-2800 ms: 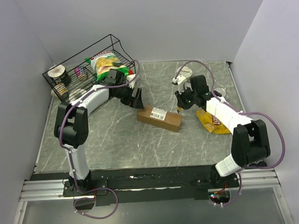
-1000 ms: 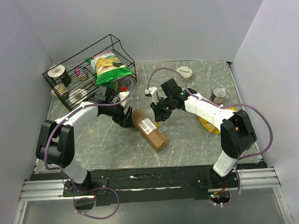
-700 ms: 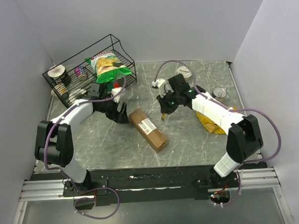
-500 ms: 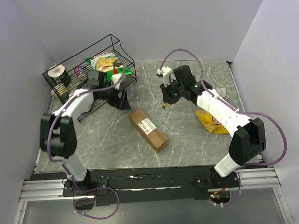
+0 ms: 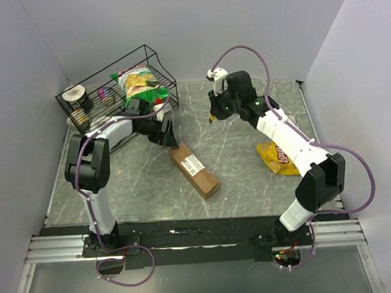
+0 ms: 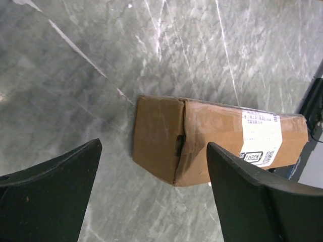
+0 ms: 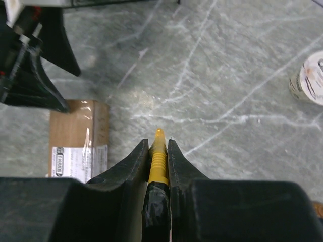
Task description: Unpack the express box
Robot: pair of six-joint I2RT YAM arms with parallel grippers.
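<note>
The express box [image 5: 194, 170], a long brown carton with a white label, lies diagonally on the marble table in the top view. In the left wrist view its taped end [image 6: 166, 138] faces the camera and its label [image 6: 260, 136] sits to the right. My left gripper [image 5: 170, 137] is open just above the box's far end, its fingers [image 6: 50, 196] wide apart and touching nothing. My right gripper [image 5: 211, 116] is raised over the table's far middle, shut on a yellow-and-black cutter [image 7: 158, 156] that points down. The box corner also shows in the right wrist view [image 7: 78, 133].
A black wire basket [image 5: 118, 91] with a green-yellow chip bag [image 5: 141, 84] and cans stands at the back left. A yellow chip bag [image 5: 278, 157] lies at the right. A round tin [image 7: 309, 78] stands near the right arm.
The box was turned from lying across to diagonal. My right gripper lifted away to the back with the cutter. My left gripper swung back towards the basket, then returned to the box's far end.
</note>
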